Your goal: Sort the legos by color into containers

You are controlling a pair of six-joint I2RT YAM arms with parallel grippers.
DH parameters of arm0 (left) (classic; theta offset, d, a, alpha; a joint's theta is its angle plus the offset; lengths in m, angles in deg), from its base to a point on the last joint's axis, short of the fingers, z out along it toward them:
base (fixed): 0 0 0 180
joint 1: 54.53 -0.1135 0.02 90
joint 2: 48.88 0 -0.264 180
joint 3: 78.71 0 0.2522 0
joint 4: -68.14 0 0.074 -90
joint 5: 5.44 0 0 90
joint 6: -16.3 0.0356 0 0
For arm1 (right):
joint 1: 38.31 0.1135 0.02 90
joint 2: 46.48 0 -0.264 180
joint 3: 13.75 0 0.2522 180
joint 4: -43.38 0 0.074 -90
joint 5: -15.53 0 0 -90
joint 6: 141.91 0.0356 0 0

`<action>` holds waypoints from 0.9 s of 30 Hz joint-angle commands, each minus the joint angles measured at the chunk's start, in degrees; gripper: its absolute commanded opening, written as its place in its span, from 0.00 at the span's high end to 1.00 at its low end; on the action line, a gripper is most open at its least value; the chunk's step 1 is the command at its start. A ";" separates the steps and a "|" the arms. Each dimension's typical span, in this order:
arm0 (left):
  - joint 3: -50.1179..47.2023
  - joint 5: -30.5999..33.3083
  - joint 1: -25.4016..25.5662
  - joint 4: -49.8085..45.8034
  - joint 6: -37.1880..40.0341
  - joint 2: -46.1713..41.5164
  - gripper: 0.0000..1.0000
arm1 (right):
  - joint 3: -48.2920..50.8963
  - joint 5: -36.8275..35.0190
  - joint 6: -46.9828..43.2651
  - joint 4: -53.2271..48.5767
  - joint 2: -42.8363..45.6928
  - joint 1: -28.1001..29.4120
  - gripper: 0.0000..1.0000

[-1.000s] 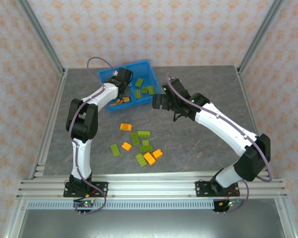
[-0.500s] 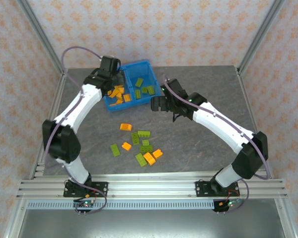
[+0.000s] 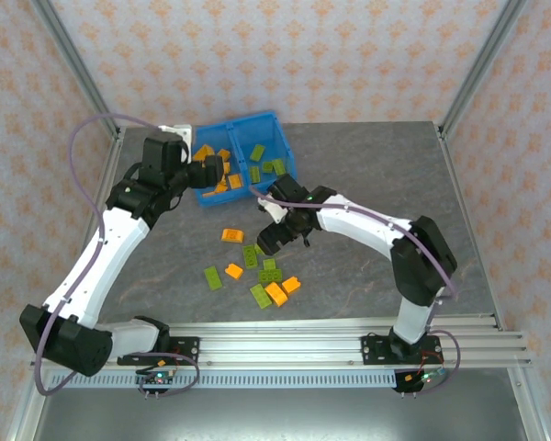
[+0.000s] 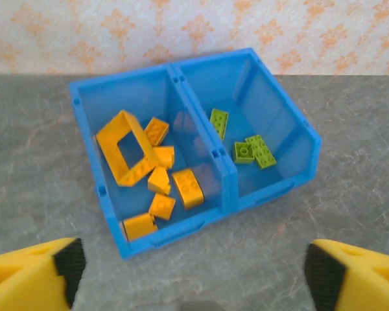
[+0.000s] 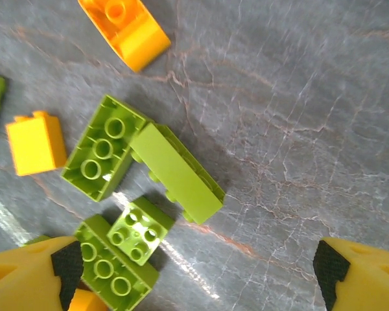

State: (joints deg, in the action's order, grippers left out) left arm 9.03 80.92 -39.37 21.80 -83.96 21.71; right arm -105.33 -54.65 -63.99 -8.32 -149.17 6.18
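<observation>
- Toward 12 o'clock on the grey worktop [image 3: 367,184]: blue bin [image 3: 248,121], with two square compartments side by side, split by a middle wall.
- In the left compartment [image 4: 110,97], from the left wrist: orange bricks [image 4: 188,188] only, one of them an open square frame.
- In the right compartment [image 4: 272,110]: four green bricks [image 4: 254,150], two of them touching, a third apart at 11 o'clock.
- Left end effector [image 4: 191,275]: spread wide, nothing between its black pads, bin straight ahead at 12 o'clock. In the top view, at the bin's 8 o'clock corner.
- Loose pile [image 3: 268,266] at mid-worktop, at 6 o'clock from the bin and well apart from it: orange and green mixed, several touching.
- Right end effector [image 3: 274,237]: over the pile's 12 o'clock end, spread wide, gripping nothing.
- From the right wrist, ahead of the open fingers: long green brick [image 5: 175,172] lying askew.
- Touching its 9 o'clock side: second green brick [image 5: 104,155].
- At 6 o'clock from that pair: small green brick [image 5: 141,230], against a larger one [image 5: 113,269] near the left finger.
- At 9 o'clock: orange block [image 5: 35,142], just beside the second green brick.
- At 11 o'clock, near the frame edge: sloped orange brick [image 5: 126,29], apart from the green ones.
</observation>
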 commanded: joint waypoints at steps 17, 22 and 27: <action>-3.58 4.98 -0.31 -1.48 0.20 -2.32 0.00 | -8.40 -0.14 -5.86 -5.81 -13.93 2.18 0.59; -3.78 4.52 -0.29 -0.75 0.07 -1.94 0.00 | -8.29 -1.10 -5.33 -5.51 -13.80 2.18 0.65; -4.05 4.68 -0.30 -0.56 0.07 -2.28 0.00 | -8.68 -2.54 -4.76 -5.92 -13.81 2.18 0.80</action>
State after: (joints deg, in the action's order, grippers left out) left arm 5.71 84.66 -39.37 20.73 -83.70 19.63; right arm -112.65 -54.98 -68.99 -12.78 -162.59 8.38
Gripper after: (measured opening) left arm 0.998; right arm 0.223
